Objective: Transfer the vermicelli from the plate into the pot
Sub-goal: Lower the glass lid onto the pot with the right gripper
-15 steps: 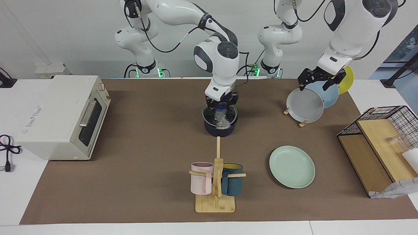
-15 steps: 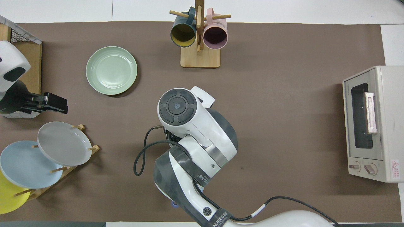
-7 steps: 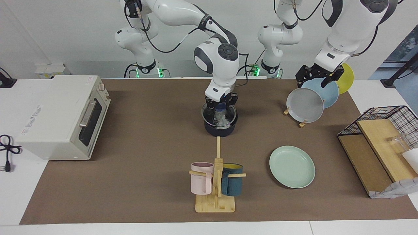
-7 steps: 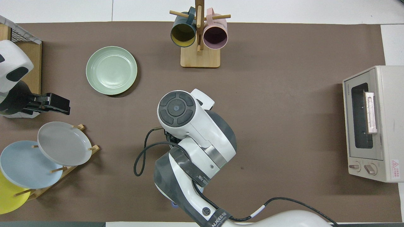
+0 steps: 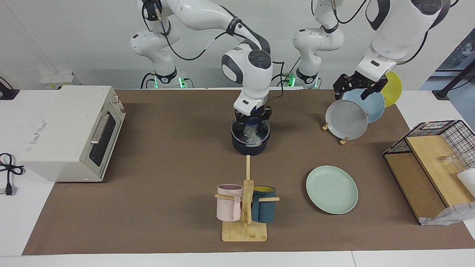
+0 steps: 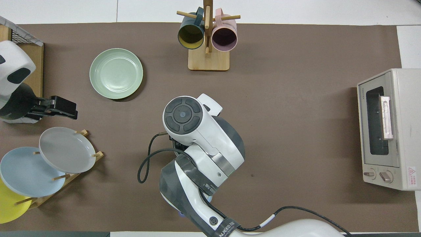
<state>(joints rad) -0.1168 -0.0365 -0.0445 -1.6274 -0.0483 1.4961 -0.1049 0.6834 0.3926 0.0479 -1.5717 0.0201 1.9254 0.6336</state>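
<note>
The right claw (image 5: 252, 124) fills the pot's (image 5: 250, 146) mouth — no way in from above. The mug rack (image 5: 245, 207) stands beyond the pot. The left claw (image 5: 354, 87) hangs over the dish rack (image 5: 343, 140). Open worktop (image 5: 167, 178) lies toward the oven (image 5: 72, 131).

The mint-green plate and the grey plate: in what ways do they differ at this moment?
The mint-green plate lies flat on the table; the grey plate stands tilted in a wooden rack. The mint-green plate is alone and farther from the robots; the grey plate sits in front of a light blue plate, below the left gripper. Both are round and hold nothing.
</note>
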